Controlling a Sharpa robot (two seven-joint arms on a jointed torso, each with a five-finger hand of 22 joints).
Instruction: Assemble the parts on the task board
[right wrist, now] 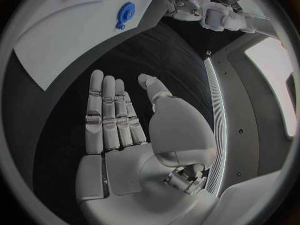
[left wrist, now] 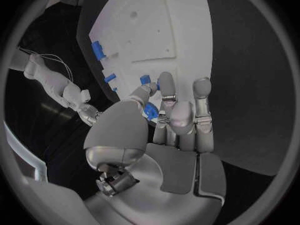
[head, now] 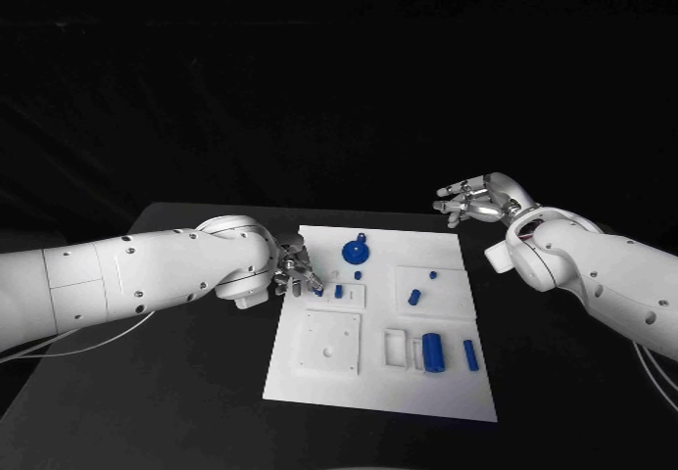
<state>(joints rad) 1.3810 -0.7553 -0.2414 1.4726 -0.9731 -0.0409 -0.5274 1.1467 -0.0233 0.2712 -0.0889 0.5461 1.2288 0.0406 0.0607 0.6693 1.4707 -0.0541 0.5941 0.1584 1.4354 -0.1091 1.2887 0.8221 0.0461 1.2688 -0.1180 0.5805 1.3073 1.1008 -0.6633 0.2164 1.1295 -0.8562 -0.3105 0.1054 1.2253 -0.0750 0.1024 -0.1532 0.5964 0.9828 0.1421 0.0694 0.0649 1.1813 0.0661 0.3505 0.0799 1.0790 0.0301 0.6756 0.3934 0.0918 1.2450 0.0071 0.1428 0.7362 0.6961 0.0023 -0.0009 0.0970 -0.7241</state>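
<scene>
The white task board [head: 381, 387] lies in the middle of the black table. My left hand [head: 297, 272] is at the board's left edge and pinches a small blue part [left wrist: 150, 111] between thumb and fingers, just above the board [left wrist: 169, 35]. A blue round wheel-like part [head: 357, 253] sits near the board's far edge. Small blue pegs [head: 414, 297] stand mid-board, and two blue cylinders [head: 434, 352] lie at the near right. My right hand [head: 478, 201] hovers beyond the board's far right corner, its fingers [right wrist: 103, 112] stretched out flat and holding nothing.
A raised white square plate occupies the board's near left. The black table [head: 169, 392] stretches bare around the board on both sides. In the right wrist view the blue wheel [right wrist: 125, 14] and my left hand [right wrist: 187, 5] lie beyond my open palm.
</scene>
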